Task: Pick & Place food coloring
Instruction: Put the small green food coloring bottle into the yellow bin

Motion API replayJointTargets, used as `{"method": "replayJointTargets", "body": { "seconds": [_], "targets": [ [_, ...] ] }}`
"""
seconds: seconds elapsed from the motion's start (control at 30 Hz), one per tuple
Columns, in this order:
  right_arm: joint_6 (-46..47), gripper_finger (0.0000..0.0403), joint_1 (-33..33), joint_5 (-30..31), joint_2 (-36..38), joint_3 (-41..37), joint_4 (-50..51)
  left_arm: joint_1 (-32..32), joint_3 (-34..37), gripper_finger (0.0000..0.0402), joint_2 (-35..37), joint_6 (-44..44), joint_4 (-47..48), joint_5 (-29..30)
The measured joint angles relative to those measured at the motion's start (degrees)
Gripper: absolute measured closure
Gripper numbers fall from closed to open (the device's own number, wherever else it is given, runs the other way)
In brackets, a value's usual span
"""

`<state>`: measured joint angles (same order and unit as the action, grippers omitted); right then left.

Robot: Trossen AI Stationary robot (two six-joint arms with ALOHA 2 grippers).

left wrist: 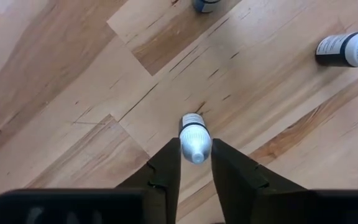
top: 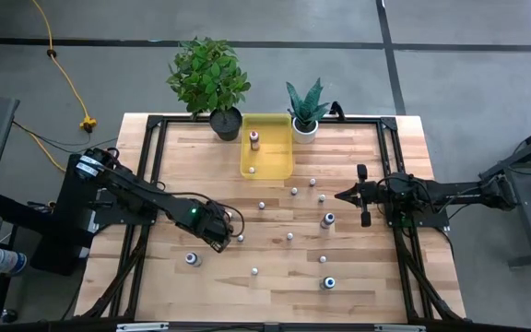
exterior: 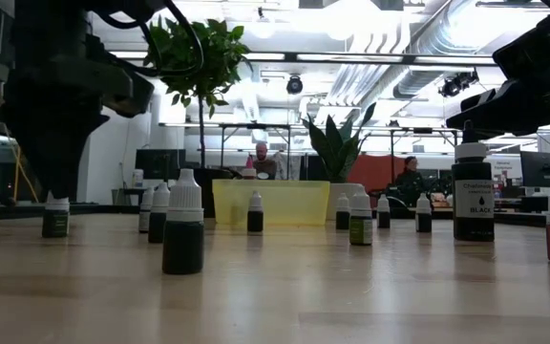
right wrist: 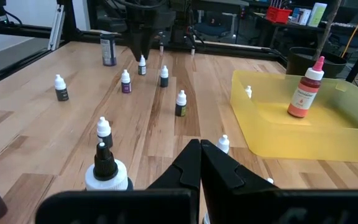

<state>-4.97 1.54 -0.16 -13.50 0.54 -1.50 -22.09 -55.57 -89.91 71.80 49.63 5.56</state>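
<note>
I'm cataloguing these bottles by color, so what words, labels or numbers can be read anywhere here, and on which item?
"BLACK": low on the label of the large dark bottle at the right of the low view.
The line of print above it on that label is too blurred to read.
Labels on the small food coloring bottles, the red bottle in the yellow tray and the bottle between the left gripper fingers: too small or blurred.

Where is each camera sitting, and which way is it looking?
High view: above the table, looking straight down; both arms show, left gripper, right gripper.
Low view: at tabletop height, looking level past the bottles toward the yellow tray; dark arm parts hang above.
Left wrist view: looks down past its jaws at a small bottle between them.
Right wrist view: looks across the table over shut jaws.
Shared: high and right wrist views both show the red bottle in the tray.
</note>
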Motion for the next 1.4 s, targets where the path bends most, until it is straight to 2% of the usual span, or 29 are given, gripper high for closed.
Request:
{"method": "replayJointTargets", "body": {
  "seconds": [0.63, 0.9, 1.0, 1.2, 1.4],
  "targets": [
    [0.0, 0.0402, 0.0, 0.0, 0.0, 0.0, 0.0, 0.0, 0.0, 0.0362, 0.1, -1.1, 0.0, 1.0],
    [0.0, 0.0402, 0.0, 0.0, 0.0, 0.0, 0.0, 0.5, -0.4, 0.0364, 4.1, -0.7, 0.9, 0.0],
    [0.0, 0.0402, 0.0, 0.0, 0.0, 0.0, 0.0, 1.6, -3.1, 0.0364, 5.4, -0.4, 5.3, 0.1],
    [0.0, 0.0402, 0.0, 0.0, 0.0, 0.0, 0.0, 6.2, -13.0, 0.0365, 5.5, -3.3, 15.8, 4.4],
    [0.0, 0.0402, 0.0, 0.0, 0.0, 0.0, 0.0, 13.1, -21.3, 0.0365, 5.5, -8.2, 18.1, 7.9]
  ]
}}
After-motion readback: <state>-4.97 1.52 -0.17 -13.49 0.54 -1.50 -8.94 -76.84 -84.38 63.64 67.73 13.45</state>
